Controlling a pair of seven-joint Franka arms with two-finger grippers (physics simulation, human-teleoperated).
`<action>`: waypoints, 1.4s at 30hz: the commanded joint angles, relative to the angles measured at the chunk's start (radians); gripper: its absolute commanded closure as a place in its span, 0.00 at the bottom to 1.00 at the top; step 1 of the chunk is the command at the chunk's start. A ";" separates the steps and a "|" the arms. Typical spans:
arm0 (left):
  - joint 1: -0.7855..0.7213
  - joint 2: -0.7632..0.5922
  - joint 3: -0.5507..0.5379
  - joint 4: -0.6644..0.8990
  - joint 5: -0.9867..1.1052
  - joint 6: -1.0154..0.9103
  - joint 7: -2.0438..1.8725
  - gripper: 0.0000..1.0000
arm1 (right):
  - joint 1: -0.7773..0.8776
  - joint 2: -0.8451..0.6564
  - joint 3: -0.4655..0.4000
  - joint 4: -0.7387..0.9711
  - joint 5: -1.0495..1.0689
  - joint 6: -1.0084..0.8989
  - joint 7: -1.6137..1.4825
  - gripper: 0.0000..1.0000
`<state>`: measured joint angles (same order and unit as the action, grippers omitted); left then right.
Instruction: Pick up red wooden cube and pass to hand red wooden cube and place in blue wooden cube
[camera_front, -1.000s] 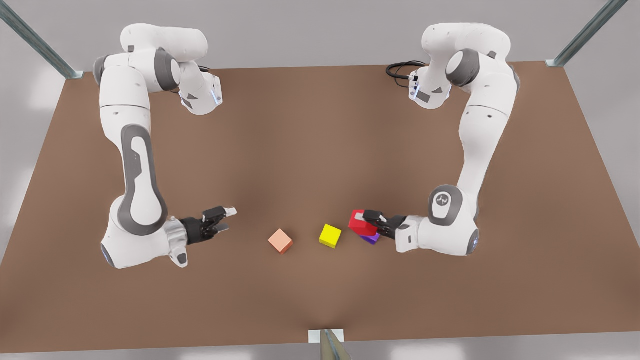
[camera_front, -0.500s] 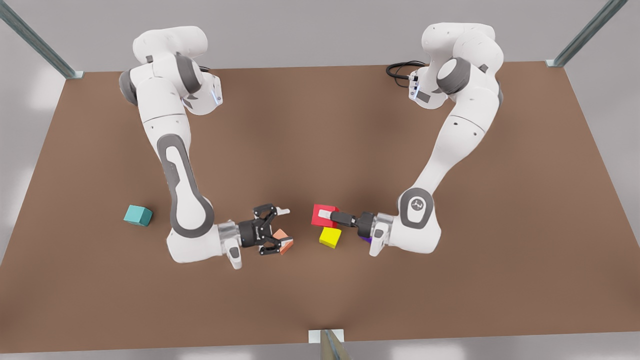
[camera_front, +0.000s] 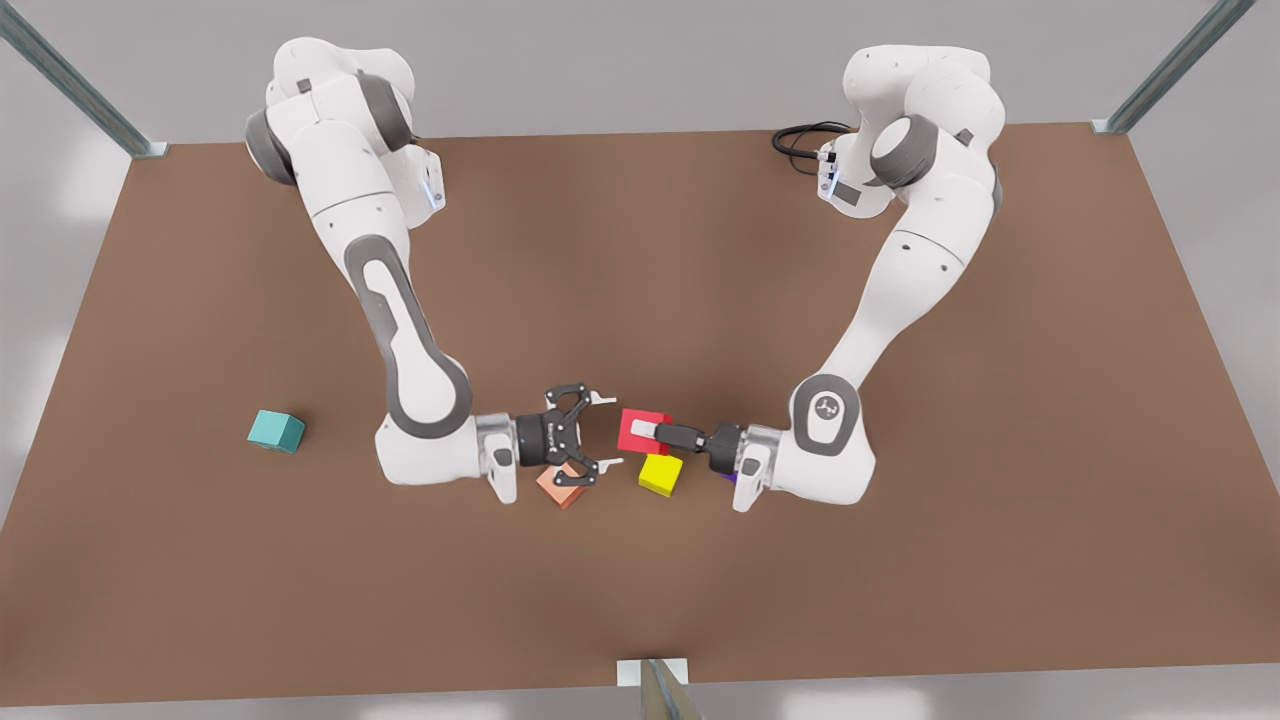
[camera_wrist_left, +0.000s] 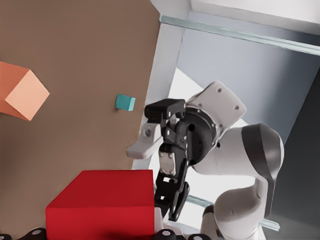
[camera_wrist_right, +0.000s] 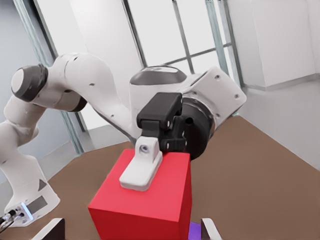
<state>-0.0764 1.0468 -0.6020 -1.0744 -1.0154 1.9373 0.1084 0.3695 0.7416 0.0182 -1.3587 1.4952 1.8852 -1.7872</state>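
The red wooden cube (camera_front: 633, 433) hangs above the table near the middle, and my left gripper (camera_front: 650, 432), on the arm at the front view's right, is shut on it. In the right wrist view a white pad (camera_wrist_right: 141, 172) presses on the cube (camera_wrist_right: 150, 212). My right gripper (camera_front: 607, 430), on the front view's left arm, faces the cube with its fingers open and a small gap left to it. The left wrist view shows the red cube (camera_wrist_left: 100, 205) and that open gripper (camera_wrist_left: 155, 180) beyond it. The blue wooden cube (camera_front: 276, 431), teal, sits alone far to the front view's left (camera_wrist_left: 125, 102).
A salmon cube (camera_front: 562, 490) lies on the table under the right gripper. A yellow cube (camera_front: 660, 473) rests below the red cube. A purple cube (camera_front: 728, 478) peeks out under the left wrist. The table's near edge has a metal post (camera_front: 655, 690).
The right gripper moved toward the front view's right over the salmon cube, up close to the red cube. The left gripper carried the red cube to the middle, then nearly stopped.
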 joint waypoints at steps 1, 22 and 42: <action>-0.002 -0.001 -0.001 0.001 -0.006 0.009 0.014 0.34 | 0.005 -0.002 0.000 -0.002 0.019 0.061 -0.324 0.00; -0.033 0.009 -0.001 0.001 -0.008 0.068 0.016 0.32 | 0.032 0.032 0.000 -0.008 0.031 0.120 -0.336 0.00; -0.023 0.002 -0.002 -0.001 -0.011 0.062 0.011 0.00 | 0.042 0.041 0.000 0.004 0.065 0.120 -0.333 0.36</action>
<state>-0.1019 1.0520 -0.6030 -1.0758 -1.0269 2.0076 0.1152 0.4113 0.7838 0.0189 -1.3544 1.5560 2.0073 -2.0846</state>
